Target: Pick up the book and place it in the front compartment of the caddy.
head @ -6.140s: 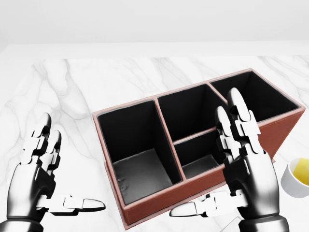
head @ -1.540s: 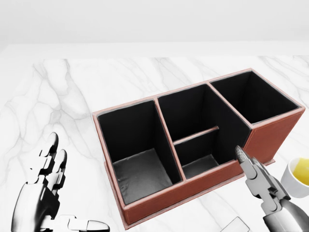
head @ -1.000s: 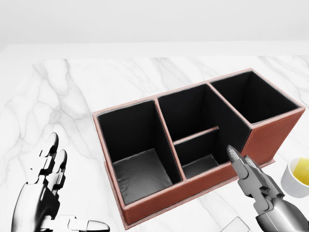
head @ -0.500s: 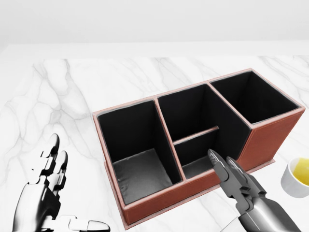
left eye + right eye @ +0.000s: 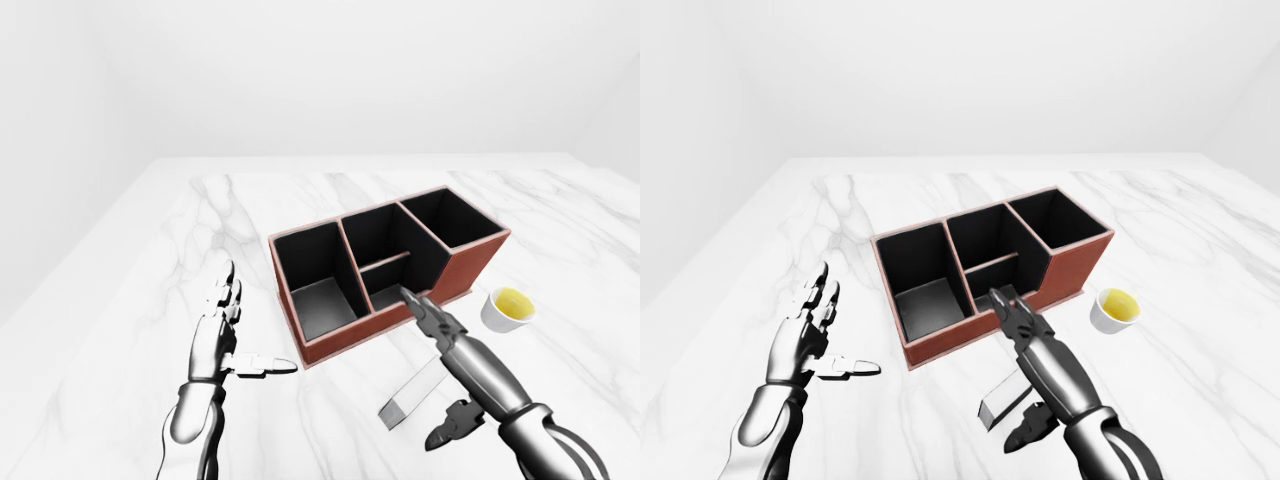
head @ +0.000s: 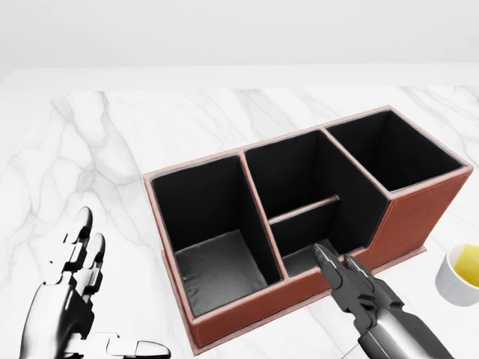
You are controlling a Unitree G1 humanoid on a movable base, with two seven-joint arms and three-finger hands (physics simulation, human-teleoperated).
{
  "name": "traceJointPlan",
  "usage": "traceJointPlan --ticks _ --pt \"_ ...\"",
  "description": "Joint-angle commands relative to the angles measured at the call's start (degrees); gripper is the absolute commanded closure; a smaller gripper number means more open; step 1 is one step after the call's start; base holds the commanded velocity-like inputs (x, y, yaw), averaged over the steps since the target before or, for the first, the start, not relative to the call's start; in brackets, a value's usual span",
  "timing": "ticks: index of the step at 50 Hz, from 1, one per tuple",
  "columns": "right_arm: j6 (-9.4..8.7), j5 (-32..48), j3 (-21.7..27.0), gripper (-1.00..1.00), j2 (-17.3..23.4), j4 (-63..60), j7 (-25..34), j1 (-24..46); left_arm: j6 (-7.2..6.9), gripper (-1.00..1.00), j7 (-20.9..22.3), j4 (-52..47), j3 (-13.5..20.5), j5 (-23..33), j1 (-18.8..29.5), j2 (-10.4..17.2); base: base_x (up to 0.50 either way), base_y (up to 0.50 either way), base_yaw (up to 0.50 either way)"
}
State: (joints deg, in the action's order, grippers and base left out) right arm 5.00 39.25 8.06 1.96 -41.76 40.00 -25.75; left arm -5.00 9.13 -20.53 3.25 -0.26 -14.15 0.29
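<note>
Left hand: the left hand (image 5: 218, 335) hovers over the marble table (image 5: 130, 300) at the left of the left-eye view, well apart from the caddy. Its fingers (image 5: 226, 291) point up and spread, the thumb juts out toward the right, and it grips nothing.

Caddy: the reddish-brown caddy (image 5: 472, 268) with a black inside stands on the table at mid-view, set at a slant. It shows one large bay at its left end, a middle section cut by a low divider into two smaller bays, and one bay at its right end. All bays show only their dark floors and walls.

Book: the book (image 5: 412, 393), a pale flat slab, lies on the table below the caddy in the left-eye view, near its lower wall and apart from it, partly hidden under the right arm.

Right hand: the right hand (image 5: 447, 337) reaches above the book with its fingers (image 6: 338, 273) stretched straight toward the caddy's lower wall, tips over the middle section. The thumb hangs loose below; it is released and grasps nothing.

Cup: a white cup (image 5: 507, 308) with yellow contents sits just right of the caddy.
</note>
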Motion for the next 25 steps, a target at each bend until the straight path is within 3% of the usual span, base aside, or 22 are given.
traceJointPlan --ticks 1,25 --pt "0.00 2.37 0.05 -1.00 0.53 1.98 0.00 0.10 0.00 -1.00 -0.03 -0.09 -0.06 0.02 -0.01 0.00 0.00 0.00 0.00" --pt "0.00 9.55 0.07 -1.00 1.25 7.88 0.00 3.09 0.00 -1.00 0.01 -0.26 -0.09 0.05 -0.08 0.00 0.00 0.00 0.00"
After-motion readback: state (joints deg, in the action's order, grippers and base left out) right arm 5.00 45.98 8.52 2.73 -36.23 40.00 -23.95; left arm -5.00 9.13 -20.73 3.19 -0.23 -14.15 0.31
